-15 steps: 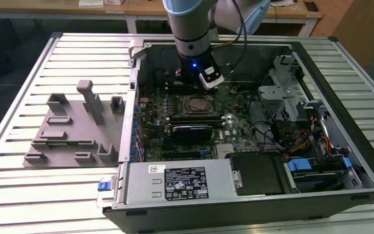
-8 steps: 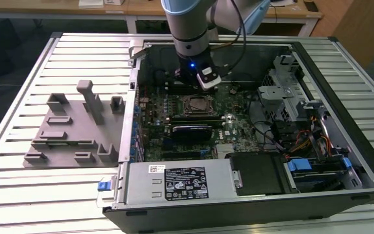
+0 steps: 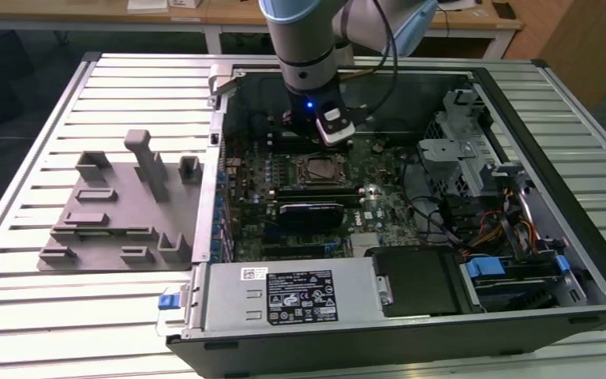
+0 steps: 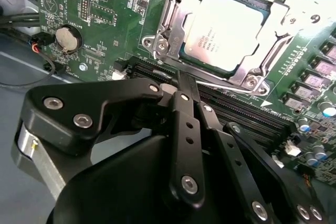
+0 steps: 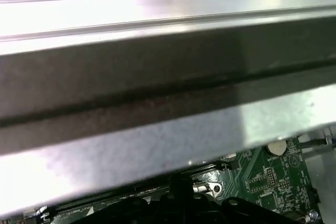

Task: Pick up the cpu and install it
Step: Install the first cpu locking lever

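Your gripper (image 4: 181,85) has its fingers pinched together on nothing, hovering just off the memory slots (image 4: 247,111). The cpu (image 4: 226,30) already sits flat in its socket frame (image 4: 170,22), straight beyond the fingertips.

An open computer case (image 3: 409,316) lies on a slatted metal desk (image 3: 29,197). At nine o'clock of the case sits a grey moulded fixture (image 3: 124,205). Inside, the green motherboard (image 3: 387,213) carries a round coin battery (image 4: 69,38), with a power supply (image 3: 287,296) at six o'clock and orange cables (image 3: 492,233) at three o'clock.
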`<action>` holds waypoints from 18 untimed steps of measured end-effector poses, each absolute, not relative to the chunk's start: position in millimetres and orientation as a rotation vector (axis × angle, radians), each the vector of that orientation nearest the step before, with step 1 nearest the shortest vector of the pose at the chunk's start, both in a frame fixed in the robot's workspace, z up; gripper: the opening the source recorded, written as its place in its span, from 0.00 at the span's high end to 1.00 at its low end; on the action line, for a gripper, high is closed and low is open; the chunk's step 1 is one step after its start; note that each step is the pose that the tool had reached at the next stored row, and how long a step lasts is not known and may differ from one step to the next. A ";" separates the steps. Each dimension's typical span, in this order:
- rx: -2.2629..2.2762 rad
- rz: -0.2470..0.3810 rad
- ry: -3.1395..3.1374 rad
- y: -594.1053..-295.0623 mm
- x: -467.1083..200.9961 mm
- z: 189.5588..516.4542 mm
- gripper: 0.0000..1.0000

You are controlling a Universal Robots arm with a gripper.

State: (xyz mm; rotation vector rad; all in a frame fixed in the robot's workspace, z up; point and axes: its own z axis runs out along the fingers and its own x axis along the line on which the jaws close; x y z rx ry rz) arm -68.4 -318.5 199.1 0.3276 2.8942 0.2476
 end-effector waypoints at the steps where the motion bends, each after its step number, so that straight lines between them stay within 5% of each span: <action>1: 0.333 0.247 2.893 -318.1 -68.5 199.1 0.89; 18: 0.436 0.239 2.875 -315.1 -73.5 198.5 0.89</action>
